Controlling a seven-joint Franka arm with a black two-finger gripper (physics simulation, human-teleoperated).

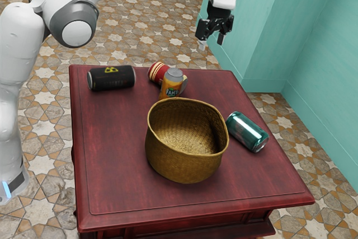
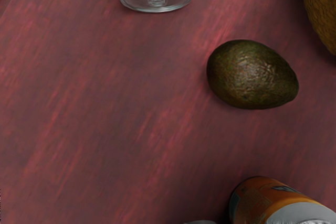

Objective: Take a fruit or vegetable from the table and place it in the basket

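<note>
Teal walls (image 1: pixel 321 43) and patterned floor tiles (image 1: pixel 45 104) border the red table (image 1: pixel 112 149), the tool (image 1: pixel 211 42) spread wide above it.

The avocado (image 2: pixel 252 74) lies on the table (image 1: pixel 112 166) near the basket (image 1: pixel 182 166), between the Fanta can (image 1: pixel 170 88) and a second can (image 1: pixel 247 131); a third can (image 1: pixel 112 78) lies toward the exterior view's left.

We have bare table (image 1: pixel 112 149) all around the avocado (image 2: pixel 252 74) and open air above it for our end effector (image 1: pixel 211 42); the basket (image 1: pixel 184 163), teal can (image 1: pixel 246 131) and orange can (image 1: pixel 170 89) hem that room in.
</note>
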